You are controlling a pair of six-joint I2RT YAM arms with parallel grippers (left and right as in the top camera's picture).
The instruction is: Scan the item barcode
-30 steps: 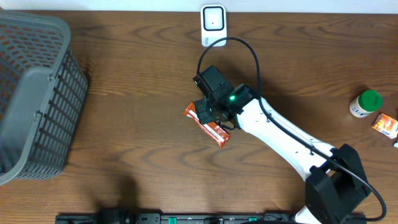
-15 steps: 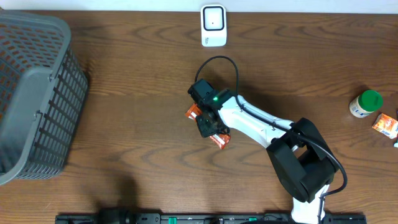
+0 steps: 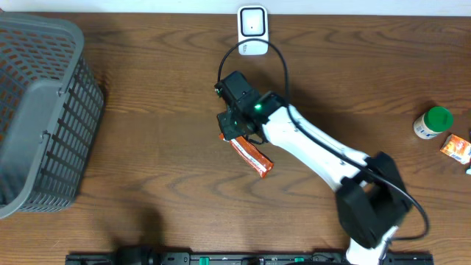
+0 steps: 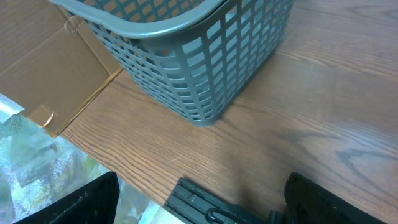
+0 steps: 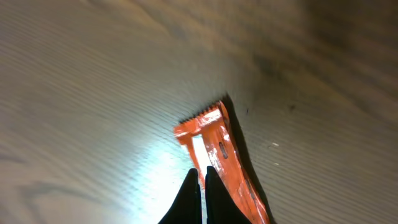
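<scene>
Wooden table [image 3: 154, 110]: right gripper [image 5: 199, 177], shut and empty, is above an orange packet [image 3: 254, 156] mid-task; next it likely must present the barcode to the white scanner [image 3: 252, 28].

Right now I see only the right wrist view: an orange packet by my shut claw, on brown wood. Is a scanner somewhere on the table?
Observer: Yes. A white scanner stands at the far edge of the table, beyond the right claw and apart from the orange packet.
Operator: What is on the left side?
Observer: A grey basket fills the left end, far from the packet.
Operator: And on the right side?
Observer: A white bottle with a green cap and a small orange box sit near the right edge.
</scene>
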